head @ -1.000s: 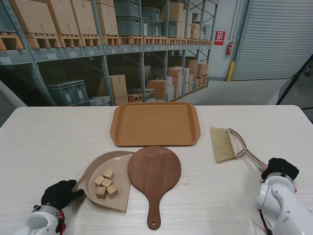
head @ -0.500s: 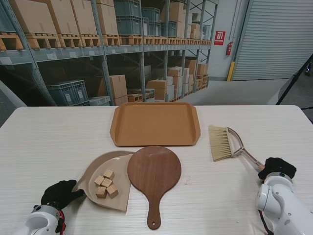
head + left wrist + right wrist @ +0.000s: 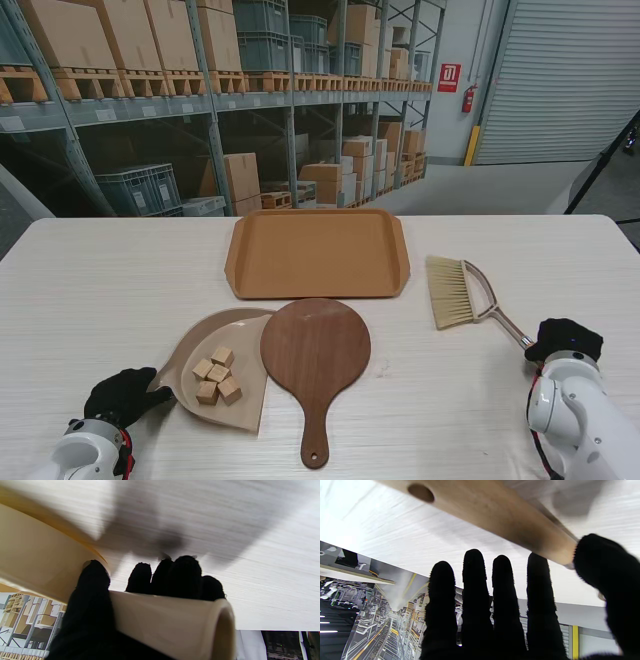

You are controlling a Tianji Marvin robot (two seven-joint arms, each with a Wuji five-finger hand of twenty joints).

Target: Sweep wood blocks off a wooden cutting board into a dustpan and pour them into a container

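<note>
Tabletop [image 3: 110,270], white w/ faint wood grain, carries all items.

Left hand [image 3: 122,395], black glove, near the front-left corner. Wrist view: fingers [image 3: 175,577] curled over the cream tubular handle, thumb on the other side. It is gripping the dustpan [image 3: 200,345] by the handle. Pan sits flat, mouth facing right, its open edge touching or slightly under the cutting board; cannot tell which.

Wood blocks [image 3: 217,375]: a cluster of five cubes inside the pan, toward its mouth. None visible on the board.

Cutting board [image 3: 316,350]: round, dark wood, centre of tabletop toward the front edge, handle pointing to me, hanging hole at the handle end.

Container [image 3: 318,252]: tan rectangular tray, centre toward the far edge, just beyond the board, nothing visible inside.

Brush [image 3: 458,292]: on the right side, bristles pointing to the left, handle running diagonally toward the front-right corner.

Right hand [image 3: 566,340] at the handle's end. Wrist view: four fingers [image 3: 475,590] extended straight and apart, wooden handle [image 3: 495,512] lies beyond the fingertips, thumb beside it. Not clasped, holding nothing.
</note>
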